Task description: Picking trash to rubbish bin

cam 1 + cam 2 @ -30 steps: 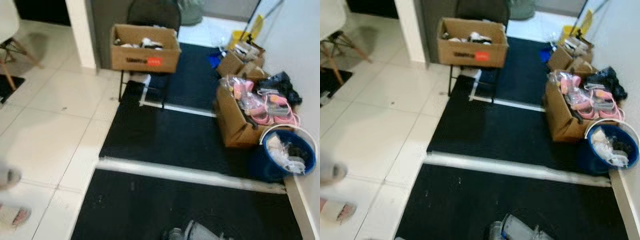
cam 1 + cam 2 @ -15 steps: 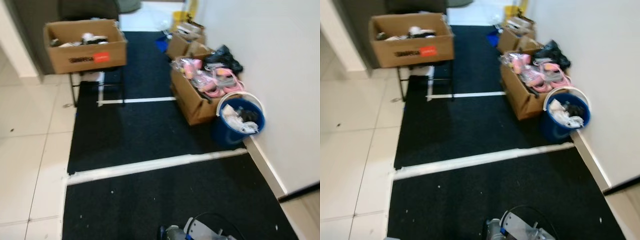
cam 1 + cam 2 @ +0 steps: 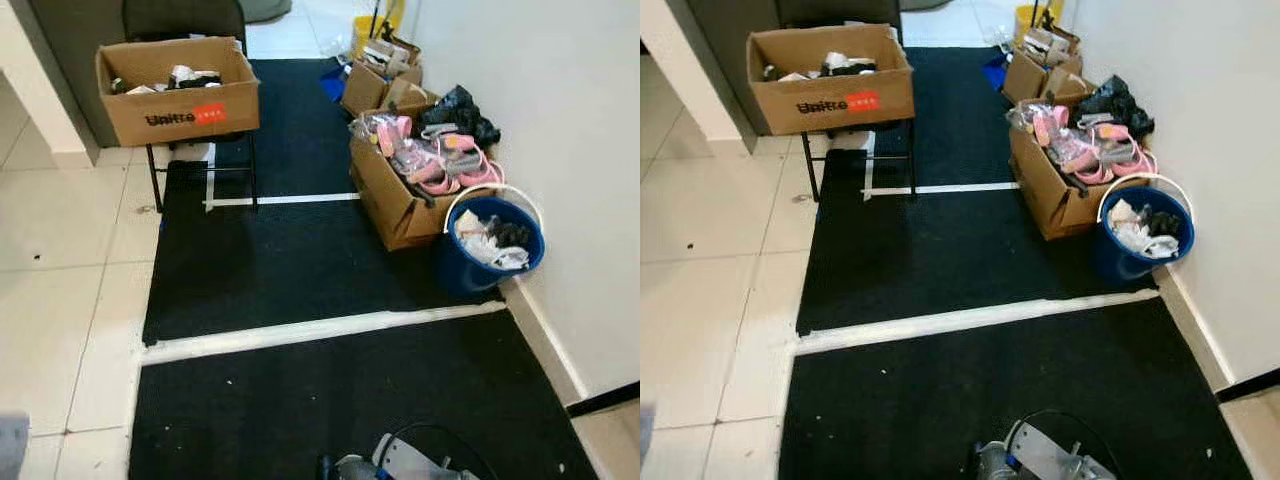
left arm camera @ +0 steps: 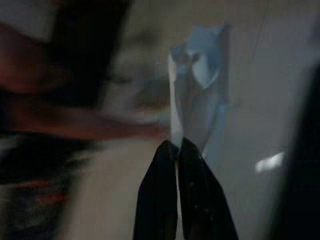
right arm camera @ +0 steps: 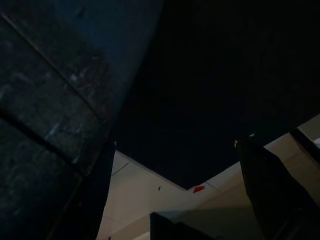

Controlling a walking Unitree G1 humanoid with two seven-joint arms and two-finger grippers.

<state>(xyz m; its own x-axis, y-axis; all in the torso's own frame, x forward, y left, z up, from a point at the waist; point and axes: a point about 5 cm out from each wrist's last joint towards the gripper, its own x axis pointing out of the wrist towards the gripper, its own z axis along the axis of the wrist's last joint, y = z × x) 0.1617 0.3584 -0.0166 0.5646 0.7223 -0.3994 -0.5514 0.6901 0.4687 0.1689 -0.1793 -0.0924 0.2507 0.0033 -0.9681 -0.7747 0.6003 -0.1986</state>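
Observation:
The rubbish bin is a blue bucket (image 3: 488, 262) with a white handle, standing against the right wall with crumpled paper and dark scraps inside. In the blurred left wrist view my left gripper (image 4: 176, 146) is shut on a pale blue-white piece of trash (image 4: 196, 95) that sticks out beyond the fingertips. In the dark right wrist view my right gripper (image 5: 175, 150) hangs open, its two fingers (image 5: 267, 185) wide apart over the black carpet and pale tiles.
A cardboard box of pink items (image 3: 392, 192) touches the bucket's far side. Smaller boxes (image 3: 372, 86) and a black bag (image 3: 455, 108) line the wall behind. A printed box (image 3: 178, 92) rests on a black chair. White tape strips (image 3: 320, 328) cross the black carpet; tiles lie left.
The camera has swung right, then settled: the right wall and bucket came further into view. The person's foot at the left edge has dropped out of the picture.

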